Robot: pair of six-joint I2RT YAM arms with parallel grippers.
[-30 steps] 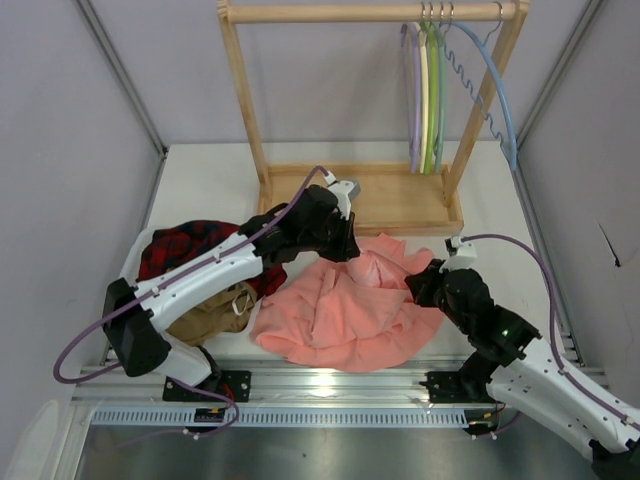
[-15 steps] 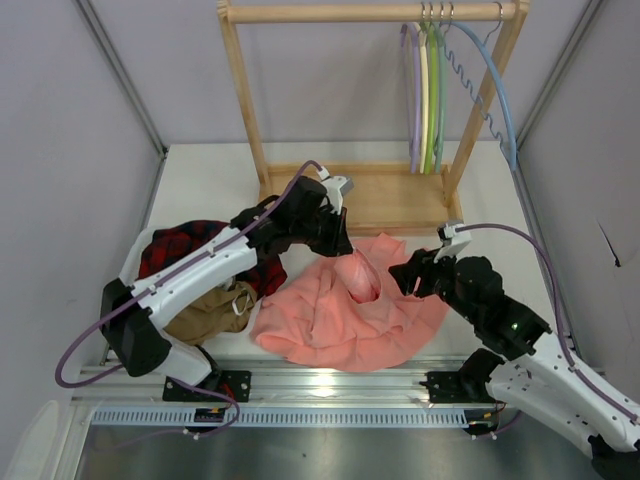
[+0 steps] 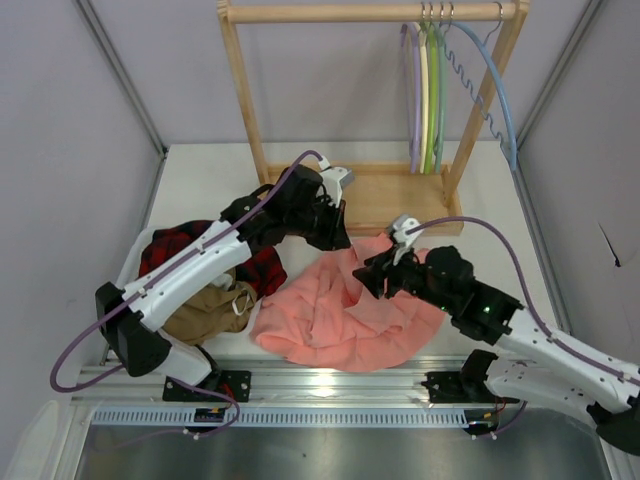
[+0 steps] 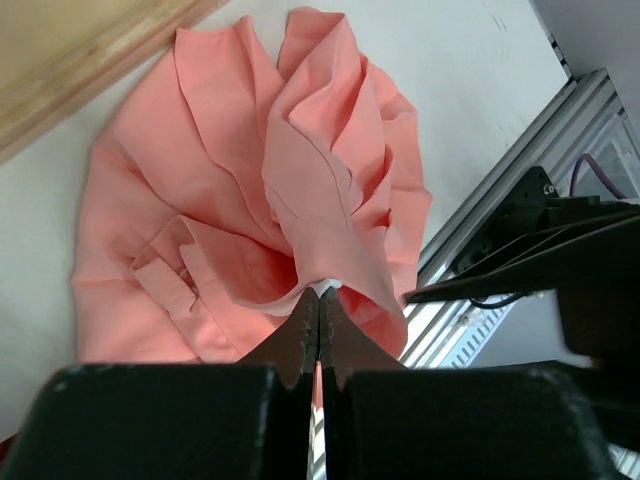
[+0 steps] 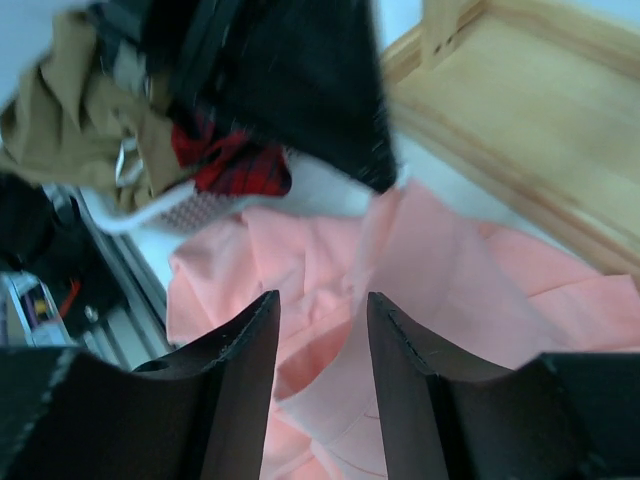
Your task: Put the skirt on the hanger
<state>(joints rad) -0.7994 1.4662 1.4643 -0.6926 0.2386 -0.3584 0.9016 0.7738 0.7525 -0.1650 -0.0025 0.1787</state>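
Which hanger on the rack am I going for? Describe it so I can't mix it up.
On the wooden rack at the back, several hangers hang at the rail's right end. The hanger is the leftmost one, pale lilac, beside the cream hanger and green hanger.

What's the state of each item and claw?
Salmon-pink soft fabric skirt: crumpled on table, one fold pinched up.
Thin lilac-purple arched hanger: hanging on wooden rail, bare.
Left claw: shut on skirt fold.
Right claw: open, empty, over skirt.
Red-and-black plaid garment: heaped.
Tan-brown garment: heaped.
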